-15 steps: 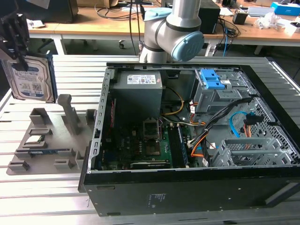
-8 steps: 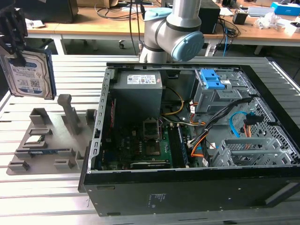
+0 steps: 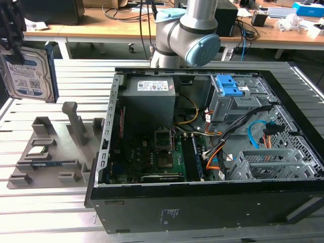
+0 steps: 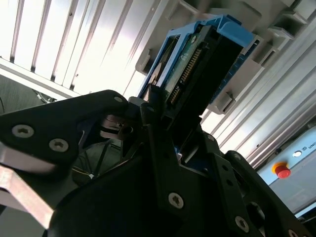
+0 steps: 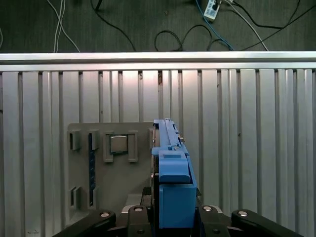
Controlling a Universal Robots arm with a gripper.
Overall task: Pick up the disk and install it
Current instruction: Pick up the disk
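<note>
The tool point(image 3: 14, 48) is pinching the disk point(image 3: 26, 75), clamped across the drive in its blue frame point(image 5: 173, 173); the disk hangs upright in the air above the grey parts fixture point(image 3: 50, 147) on the slatted desk point(image 3: 61, 223), at the exterior view's left, well apart from the open computer case point(image 3: 202, 212); the pick-up looks done, with the carry to the case in hand; installing would call for squaring the frame to the drive cage point(image 3: 230, 104), clear of the loose cables point(image 3: 253, 134).
</note>
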